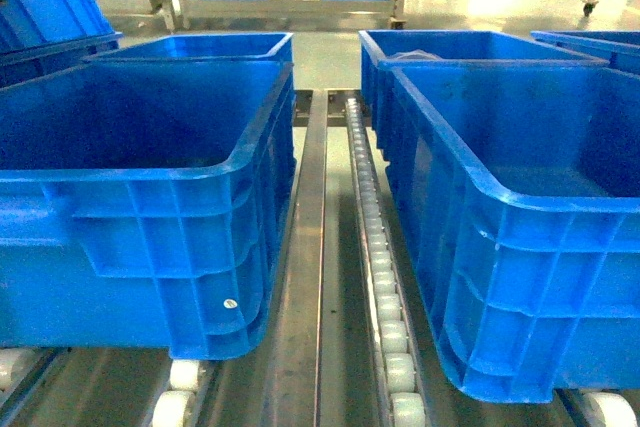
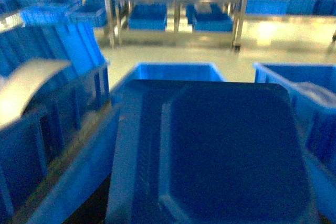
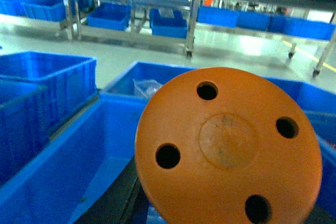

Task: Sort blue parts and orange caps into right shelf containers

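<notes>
two bright-blue ribbed crates (image 1: 150, 197) on rollers; round orange cap (image 3: 228, 145), four holes; fingers unseen, both grippers open.

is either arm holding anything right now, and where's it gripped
No, though an orange cap fills the right wrist view and a blue part the left wrist view. Both grippers are open, so there are no grip points.

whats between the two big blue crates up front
In the head view, a metal rail and a track of white rollers run between the left crate and the right crate; no parts lie there.
</notes>
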`<state>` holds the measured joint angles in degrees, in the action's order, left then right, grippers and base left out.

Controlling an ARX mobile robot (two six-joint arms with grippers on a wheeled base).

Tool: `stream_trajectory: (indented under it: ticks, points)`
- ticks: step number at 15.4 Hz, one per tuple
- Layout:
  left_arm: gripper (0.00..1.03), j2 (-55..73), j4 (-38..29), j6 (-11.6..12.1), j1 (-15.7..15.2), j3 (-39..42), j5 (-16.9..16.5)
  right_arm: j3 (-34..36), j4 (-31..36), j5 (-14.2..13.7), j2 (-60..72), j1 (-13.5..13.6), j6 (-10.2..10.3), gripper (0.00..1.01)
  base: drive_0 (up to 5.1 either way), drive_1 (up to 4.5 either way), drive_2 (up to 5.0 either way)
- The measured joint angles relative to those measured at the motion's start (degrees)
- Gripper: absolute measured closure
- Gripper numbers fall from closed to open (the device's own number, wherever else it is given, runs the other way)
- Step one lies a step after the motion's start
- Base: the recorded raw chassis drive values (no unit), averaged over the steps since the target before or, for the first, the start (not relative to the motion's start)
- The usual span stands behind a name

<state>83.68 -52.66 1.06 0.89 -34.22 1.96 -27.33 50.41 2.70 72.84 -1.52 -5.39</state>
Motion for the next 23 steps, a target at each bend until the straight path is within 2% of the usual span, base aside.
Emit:
stream_trajectory:
  ticks: [1,2,3,5,7,8,10,11,12,17,21,22,23]
  points:
    - [0.60,4.7,2.3,-1.0,0.0,-3.3,0.8,-2.6,0.2,-1.4,6.7,0.0,0.8,0.58,0.0,0.00,0.0]
    - [0.60,4.8,1.4,-1.0,0.0,-4.2,0.9,-3.5,1.1,-1.9,8.6,0.0,1.2,0.49,0.0,0.00,0.0]
    - [0.49,3.4,0.0,-1.1,-0.1,-4.3,0.1,-3.7,1.9,-1.9,8.4,0.0,1.6,0.34,0.0,0.00,0.0]
    - [0.38,2.3,0.8,-1.8,-0.5,-4.1,-1.8,-3.8,2.5,-1.9,8.3,0.0,1.5,0.23,0.0,0.00,0.0]
    - [0.13,2.1,0.8,-3.7,-1.0,-2.4,-1.5,-3.4,4.5,-3.8,8.5,0.7,1.4,0.01,0.0,0.00,0.0]
    - [0.03,1.3,0.7,-4.5,-1.2,-0.5,-0.2,-1.5,7.8,-5.6,8.4,1.2,1.1,0.04,0.0,0.00,0.0]
    - [0.07,0.2,1.8,-5.0,-1.1,0.4,-0.4,-0.5,6.5,-5.4,9.2,1.5,1.2,0.04,0.0,0.00,0.0]
    - [0.21,-2.2,2.8,-3.3,-1.1,3.0,-1.7,1.2,2.4,-3.2,6.6,1.5,3.0,0.17,0.0,0.00,0.0]
    - [0.34,-5.5,1.7,-2.5,-1.0,7.1,-1.8,4.9,2.7,-2.7,3.4,1.5,3.9,0.30,0.0,0.00,0.0]
    - [1.01,-18.6,1.2,-2.1,-1.0,21.1,-1.8,16.8,1.1,-2.7,-10.1,1.5,4.5,0.99,0.0,0.00,0.0]
    - [1.01,-29.0,5.7,-2.0,-1.0,27.4,-1.8,22.0,-4.4,-2.7,-20.9,1.5,4.7,1.00,0.0,0.00,0.0]
    - [1.01,-32.1,7.5,-2.0,-1.0,28.5,-1.8,24.2,-1.2,-2.7,-21.2,1.5,4.7,1.00,0.0,0.00,0.0]
    - [1.01,-34.8,9.1,-2.0,-1.0,29.5,-1.8,25.6,-4.4,-2.7,-22.9,1.5,4.7,1.00,0.0,0.00,0.0]
